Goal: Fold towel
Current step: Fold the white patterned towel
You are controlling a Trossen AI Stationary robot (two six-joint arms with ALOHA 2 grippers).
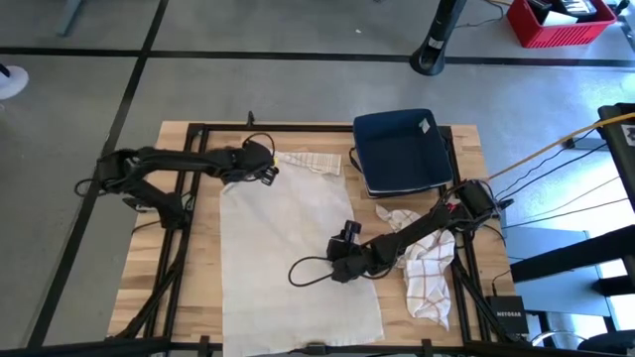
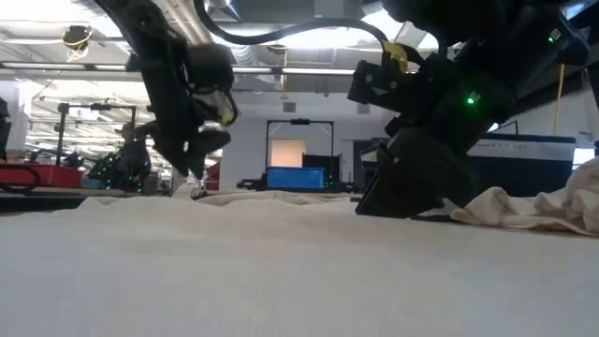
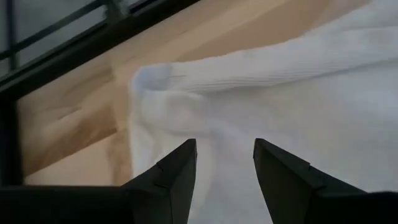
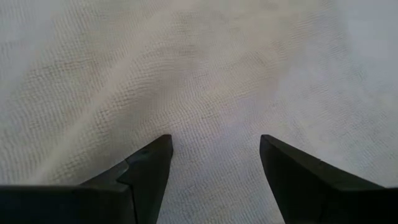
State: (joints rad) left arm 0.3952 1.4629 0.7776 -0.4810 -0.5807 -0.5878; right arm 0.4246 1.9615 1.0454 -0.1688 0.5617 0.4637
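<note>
Since the towel [image 1: 288, 248] lies flat, we see left gripper [image 3: 224, 158] part-open at its far corner, right gripper [image 4: 214, 155] wide over mid-cloth, neither holding, likely poised to pinch.

Both arms are dark, near-black, built of slim jointed segments. The left arm [image 1: 174, 164] carries a small yellow patch near its wrist, and thin black cable loops beside the wrist housing. The right arm [image 1: 417, 233] trails a black cable curling off behind its wrist block, with a touch of red by its upper joint. In the low view a green light [image 2: 471, 98] glows on one dark housing. Each wrist camera shows two matte black, wedge-shaped fingers [image 4: 149, 168].
</note>
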